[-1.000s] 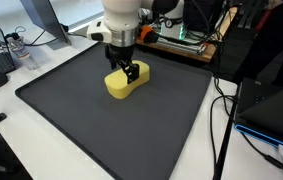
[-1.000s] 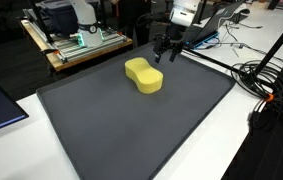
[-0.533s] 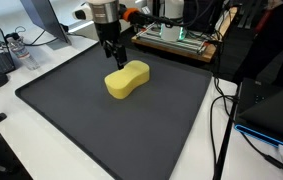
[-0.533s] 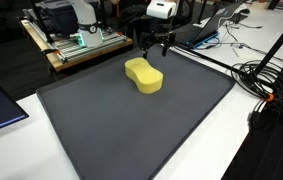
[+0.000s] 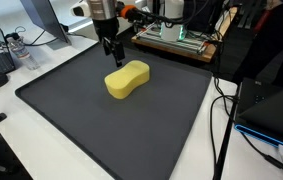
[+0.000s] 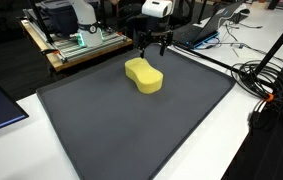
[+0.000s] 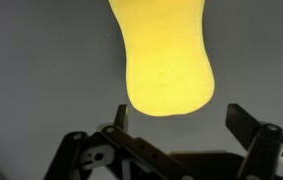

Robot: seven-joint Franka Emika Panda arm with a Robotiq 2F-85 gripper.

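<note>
A white table (image 5: 26,140) carries a dark mat (image 5: 131,128), with a yellow sponge (image 5: 127,80) lying on it.

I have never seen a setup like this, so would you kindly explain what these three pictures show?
This is a single robot arm whose end effector, a two-fingered claw, does the grasping. Two pictures come from cameras standing outside the robot at different spots. The third comes from a camera on the wrist, looking down past the fingers. On a white table lies a dark grey mat, and on it a yellow peanut-shaped foam sponge. The end effector hovers well above one end of the sponge with its jaws open. It holds nothing.
</note>
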